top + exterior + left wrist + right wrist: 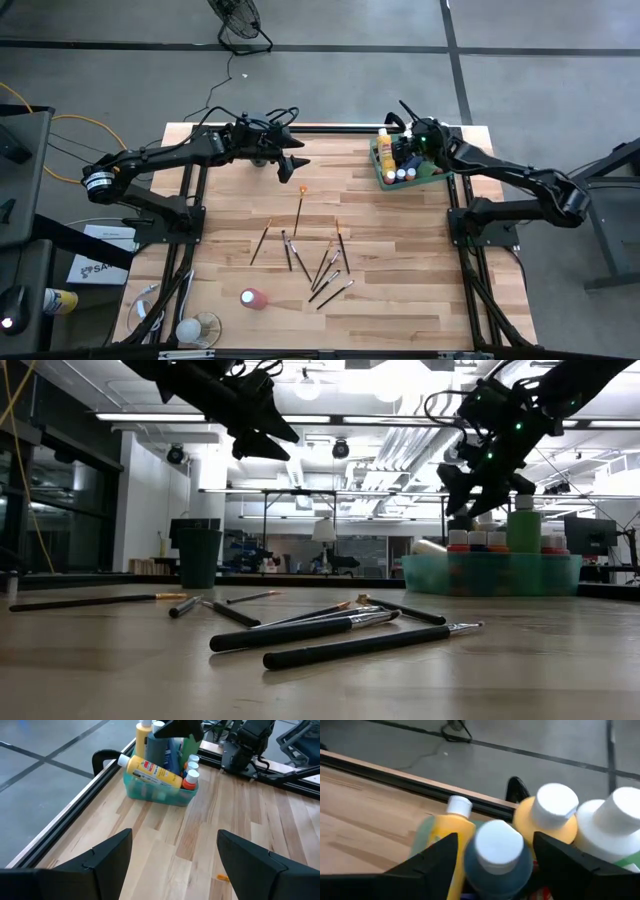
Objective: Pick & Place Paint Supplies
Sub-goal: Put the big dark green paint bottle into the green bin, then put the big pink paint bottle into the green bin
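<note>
The translucent green tray [385,181] [490,575] stands at the table's far right and holds several capped paint bottles. A yellow bottle [152,770] lies slanted across its rim. My right gripper [408,150] [495,840] hovers over the tray, open, with a blue white-capped bottle [497,855] upright between its fingers. My left gripper [297,165] [175,837] hangs open above the far middle of the table, with nothing between its fingers. Several dark-handled paintbrushes [320,265] [330,630] lie flat on the wood. A pink bottle [252,298] lies on its side near the front left. My right gripper comes slanting down from above, with one finger [432,862] and the other [570,865] close on either side of the blue bottle's shoulder. I cannot tell whether either finger touches it. The bottle stands upright in the tray among the others.
A dark round cup [200,557] stands at the far left, under my left arm. One brush with an orange tip [299,212] lies apart, near my left gripper. A white bottle [190,330] stands at the front left corner. Bare wood lies between the brushes and the tray.
</note>
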Robot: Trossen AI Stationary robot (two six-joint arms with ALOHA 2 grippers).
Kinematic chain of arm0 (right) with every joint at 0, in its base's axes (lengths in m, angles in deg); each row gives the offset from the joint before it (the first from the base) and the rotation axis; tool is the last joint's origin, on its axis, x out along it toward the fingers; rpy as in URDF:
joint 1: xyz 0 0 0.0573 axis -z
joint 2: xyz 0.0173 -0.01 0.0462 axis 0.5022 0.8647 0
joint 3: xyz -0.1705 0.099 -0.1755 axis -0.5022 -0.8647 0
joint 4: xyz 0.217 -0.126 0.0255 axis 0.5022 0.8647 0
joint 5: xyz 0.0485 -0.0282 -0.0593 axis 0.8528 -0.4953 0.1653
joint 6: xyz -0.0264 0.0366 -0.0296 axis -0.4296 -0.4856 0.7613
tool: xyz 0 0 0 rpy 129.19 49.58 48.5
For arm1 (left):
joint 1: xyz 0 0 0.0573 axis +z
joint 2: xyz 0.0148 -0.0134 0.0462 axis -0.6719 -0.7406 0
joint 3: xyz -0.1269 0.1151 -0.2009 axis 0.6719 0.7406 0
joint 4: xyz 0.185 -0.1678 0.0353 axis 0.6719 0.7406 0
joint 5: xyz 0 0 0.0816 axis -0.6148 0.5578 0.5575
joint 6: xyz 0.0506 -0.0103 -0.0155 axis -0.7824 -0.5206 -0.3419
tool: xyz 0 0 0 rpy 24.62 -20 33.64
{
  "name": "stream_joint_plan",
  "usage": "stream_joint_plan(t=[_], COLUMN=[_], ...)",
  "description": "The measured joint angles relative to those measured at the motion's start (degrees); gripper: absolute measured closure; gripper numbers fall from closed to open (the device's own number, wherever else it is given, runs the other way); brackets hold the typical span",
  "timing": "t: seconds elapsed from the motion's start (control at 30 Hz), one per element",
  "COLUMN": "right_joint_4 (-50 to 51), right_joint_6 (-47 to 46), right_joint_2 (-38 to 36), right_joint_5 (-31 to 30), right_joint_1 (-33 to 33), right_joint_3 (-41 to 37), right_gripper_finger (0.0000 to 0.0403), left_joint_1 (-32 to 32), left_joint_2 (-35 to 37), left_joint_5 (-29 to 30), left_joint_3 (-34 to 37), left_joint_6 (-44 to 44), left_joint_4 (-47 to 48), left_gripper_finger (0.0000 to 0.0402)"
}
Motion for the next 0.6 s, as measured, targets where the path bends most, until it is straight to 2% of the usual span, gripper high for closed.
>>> stream_joint_plan(t=[0.17,0.33,0.47,0.6], right_joint_4=[0.1,0.4,0.4,-0.2], right_joint_6=[0.0,0.2,1.5,5.8], right_joint_2=[-4.4,-9.8,-14.0,-17.2], right_joint_5=[3.8,11.0,15.7,20.3], right_joint_1=[0.0,0.0,0.0,-1.5], right_joint_3=[0.0,0.0,0.0,0.0], right_gripper_finger=[0.0123,0.0118,0.0117,0.0117], left_joint_1=[0.0,0.0,0.0,-0.4], left_joint_2=[1.7,5.5,9.4,12.4], left_joint_5=[0.0,-1.0,-6.3,-17.1], left_joint_3=[0.0,0.0,0.0,0.0], left_joint_6=[0.6,0.6,0.6,-0.5], left_joint_4=[2.1,11.4,21.3,33.7], left_gripper_finger=[0.0117,0.0117,0.0117,0.0117])
